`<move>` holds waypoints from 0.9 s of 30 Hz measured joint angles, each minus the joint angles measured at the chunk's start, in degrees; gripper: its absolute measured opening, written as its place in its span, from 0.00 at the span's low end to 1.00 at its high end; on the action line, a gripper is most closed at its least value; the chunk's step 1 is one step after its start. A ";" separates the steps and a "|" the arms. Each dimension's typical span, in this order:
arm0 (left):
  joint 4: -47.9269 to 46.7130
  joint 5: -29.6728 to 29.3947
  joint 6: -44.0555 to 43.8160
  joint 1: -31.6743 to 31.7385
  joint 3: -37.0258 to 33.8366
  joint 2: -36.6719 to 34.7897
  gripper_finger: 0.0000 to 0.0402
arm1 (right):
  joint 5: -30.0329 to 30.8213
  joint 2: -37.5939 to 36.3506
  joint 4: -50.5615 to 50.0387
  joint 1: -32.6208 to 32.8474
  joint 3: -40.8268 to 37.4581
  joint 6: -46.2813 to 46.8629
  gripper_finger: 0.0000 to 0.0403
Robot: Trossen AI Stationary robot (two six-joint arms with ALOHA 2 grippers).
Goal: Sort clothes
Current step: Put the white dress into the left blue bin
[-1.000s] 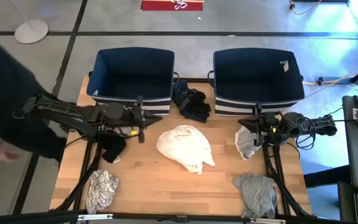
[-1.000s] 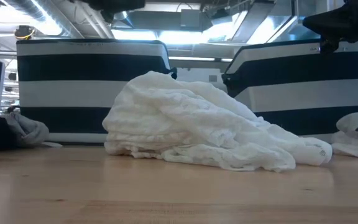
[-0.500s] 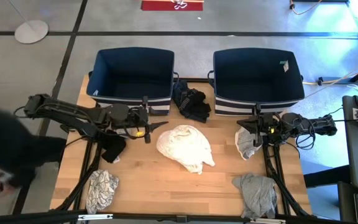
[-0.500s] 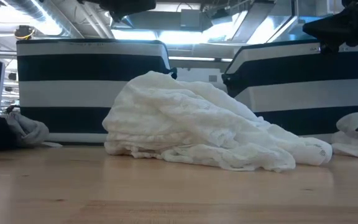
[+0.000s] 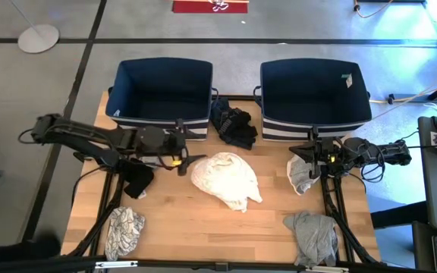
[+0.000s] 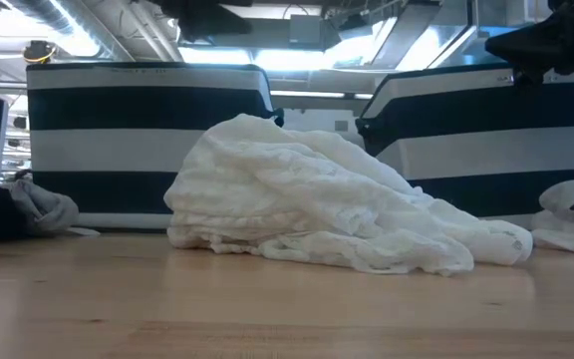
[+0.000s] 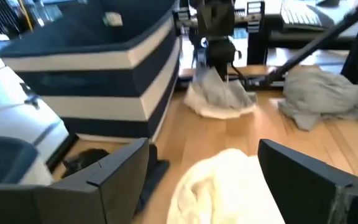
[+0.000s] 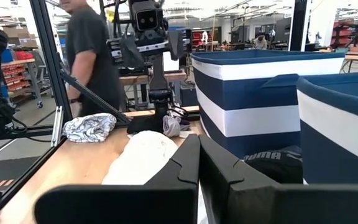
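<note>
Overhead, table-level and two opposed wrist views, all sharing white garment (image 5: 224, 179).

- My left end effector (image 5: 191, 151) has slid toward the crumpled white fabric garment (image 5: 226, 179) and spread its fingers wide.
- The person beside the bench has stepped back.

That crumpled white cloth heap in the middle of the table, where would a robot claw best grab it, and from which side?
Probably from above, at the crumpled white cloth heap's highest fold. The low view shows a raised ridge toward its left, with loose wrinkles to pinch, while the right end trails thin and flat on the wooden table. The open left end effector hovers just beside that heap.
</note>
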 joint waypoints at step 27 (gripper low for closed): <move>-16.50 14.13 -8.91 0.23 8.40 19.85 0.73 | 1.30 0.00 -0.37 0.00 0.00 -0.08 0.02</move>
